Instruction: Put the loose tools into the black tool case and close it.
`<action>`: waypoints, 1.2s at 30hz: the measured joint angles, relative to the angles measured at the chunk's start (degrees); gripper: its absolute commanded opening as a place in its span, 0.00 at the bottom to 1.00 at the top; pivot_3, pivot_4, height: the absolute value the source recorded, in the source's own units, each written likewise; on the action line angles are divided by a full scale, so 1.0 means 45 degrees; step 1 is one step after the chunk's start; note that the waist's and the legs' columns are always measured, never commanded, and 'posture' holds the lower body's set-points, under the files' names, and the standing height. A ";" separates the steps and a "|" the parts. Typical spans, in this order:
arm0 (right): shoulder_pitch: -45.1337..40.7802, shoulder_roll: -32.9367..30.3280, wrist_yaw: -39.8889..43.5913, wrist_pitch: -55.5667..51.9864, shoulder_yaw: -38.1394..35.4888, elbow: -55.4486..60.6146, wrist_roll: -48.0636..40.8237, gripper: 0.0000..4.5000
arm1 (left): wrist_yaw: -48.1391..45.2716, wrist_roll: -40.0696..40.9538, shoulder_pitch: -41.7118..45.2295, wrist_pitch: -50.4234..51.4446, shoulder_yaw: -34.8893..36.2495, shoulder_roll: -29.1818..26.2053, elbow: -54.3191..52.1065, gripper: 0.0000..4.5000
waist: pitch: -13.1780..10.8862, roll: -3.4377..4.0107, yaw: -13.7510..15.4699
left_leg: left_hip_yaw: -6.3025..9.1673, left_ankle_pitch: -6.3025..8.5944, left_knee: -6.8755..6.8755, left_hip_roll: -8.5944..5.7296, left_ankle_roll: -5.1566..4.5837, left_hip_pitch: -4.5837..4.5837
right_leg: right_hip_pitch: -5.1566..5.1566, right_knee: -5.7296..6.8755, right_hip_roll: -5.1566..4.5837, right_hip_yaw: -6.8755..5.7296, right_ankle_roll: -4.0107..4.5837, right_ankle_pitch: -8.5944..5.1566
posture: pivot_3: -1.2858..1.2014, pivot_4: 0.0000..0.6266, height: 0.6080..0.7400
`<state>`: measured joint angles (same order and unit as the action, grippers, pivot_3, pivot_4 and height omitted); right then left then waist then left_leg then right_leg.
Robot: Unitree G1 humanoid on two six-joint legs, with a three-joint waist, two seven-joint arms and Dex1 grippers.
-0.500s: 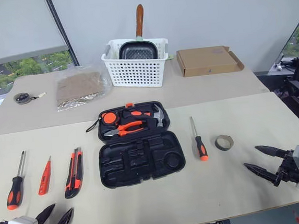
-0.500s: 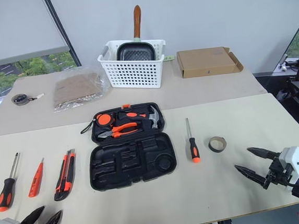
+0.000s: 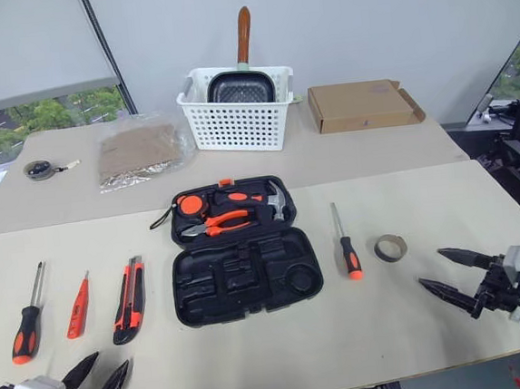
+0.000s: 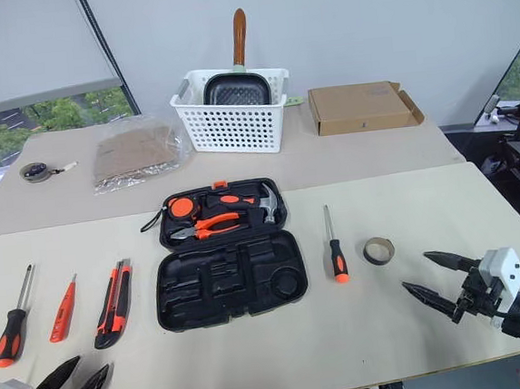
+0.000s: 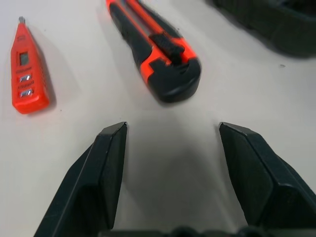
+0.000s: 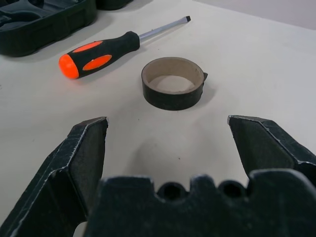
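Observation:
The black tool case [image 3: 183, 298] lies open mid-table; pliers and a hammer sit in its far half, and the near half's recesses are empty. To its left lie a screwdriver [image 3: 28, 329], a tester pen [image 3: 78, 306] and a utility knife [image 3: 129, 300]. Right of the case lie a second screwdriver [image 3: 346, 246] and a tape roll [image 3: 389, 248]. My left gripper [image 3: 109, 361] stands open just short of the knife [image 5: 158, 47], the pen [image 5: 27, 74] off to one side. Facing the tape roll [image 6: 173, 89], a little short of it, my right gripper [image 3: 432, 268] is open and empty.
A white basket [image 3: 236, 124] holding a pan stands at the back, with a cardboard box [image 3: 361, 104] to its right. A plastic-wrapped brown sheet [image 3: 138, 150] and a small round object [image 3: 39, 170] lie at the back left. The table edge runs close to both grippers.
My right gripper has crept slightly toward the tape roll. The left gripper has shifted slightly too, and all the tools have stayed put.

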<state>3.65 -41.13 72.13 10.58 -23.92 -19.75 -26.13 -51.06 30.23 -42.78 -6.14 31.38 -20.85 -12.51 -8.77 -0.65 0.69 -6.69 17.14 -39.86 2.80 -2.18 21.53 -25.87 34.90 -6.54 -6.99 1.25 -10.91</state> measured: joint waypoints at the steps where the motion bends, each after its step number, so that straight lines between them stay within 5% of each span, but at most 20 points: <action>1: -0.0161 -0.0006 0.0022 -0.0033 0.0000 0.0003 -0.0030 0.99 | -0.0126 0.0425 0.0048 0.0022 0.0087 0.0005 -0.0007 0.70 | -0.0001 -0.0001 -0.0009 | -0.0001 0.0000 -0.0001 0.0001 0.0000 -0.0002 | 0.0001 0.0002 0.0001 0.0000 0.0000 0.0000 | 0.52 0.24 0.70; 7: -0.1144 -0.0025 0.0199 -0.0747 0.0270 0.0955 -0.0541 0.99 | 0.0527 0.2327 0.0861 0.0667 0.1256 -0.0017 -0.0008 0.70 | 0.0007 0.0011 -0.0029 | -0.0001 -0.0011 -0.0002 0.0003 -0.0006 -0.0009 | 0.0048 0.0029 0.0011 0.0005 -0.0006 0.0004 | 0.52 0.24 0.70; 16: -0.3649 0.0118 0.0487 -0.3233 0.2374 0.4191 -0.1928 0.99 | 0.5994 0.2594 0.3950 0.2856 0.3318 -0.1104 0.1171 0.70 | 0.0012 -0.0038 -0.0003 | 0.0019 -0.0069 0.0003 0.0006 -0.0085 -0.0064 | 0.0130 0.0015 0.0019 -0.0014 -0.0074 0.0053 | 0.52 0.24 0.70; 25: -0.5626 0.0152 0.1563 -0.4372 0.3973 0.5170 -0.2186 0.99 | 0.7488 0.1487 0.4576 0.5220 0.3008 -0.2227 0.1751 0.70 | 0.0015 -0.0042 0.0044 | 0.0002 -0.0029 0.0002 0.0000 -0.0101 -0.0052 | 0.0124 -0.0003 -0.0002 -0.0015 -0.0065 0.0052 | 0.52 0.24 0.70; 36: -0.6279 0.0223 0.1500 -0.5281 0.4585 0.6033 -0.2468 0.99 | 0.8239 0.0896 0.4903 0.7020 0.2480 -0.2185 0.1442 0.70 | 0.0021 -0.0055 0.0029 | 0.0000 0.0018 0.0001 0.0002 0.0014 -0.0056 | 0.0120 0.0012 -0.0005 -0.0019 -0.0062 0.0055 | 0.52 0.24 0.70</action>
<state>-24.61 -40.13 78.88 -13.18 -3.28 7.40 -37.23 -13.98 34.26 -20.72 25.45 42.54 -30.68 -6.02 -8.68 -0.90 0.81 -6.69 17.22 -39.85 2.81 -2.12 21.28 -25.33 34.95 -6.56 -7.08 0.97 -10.66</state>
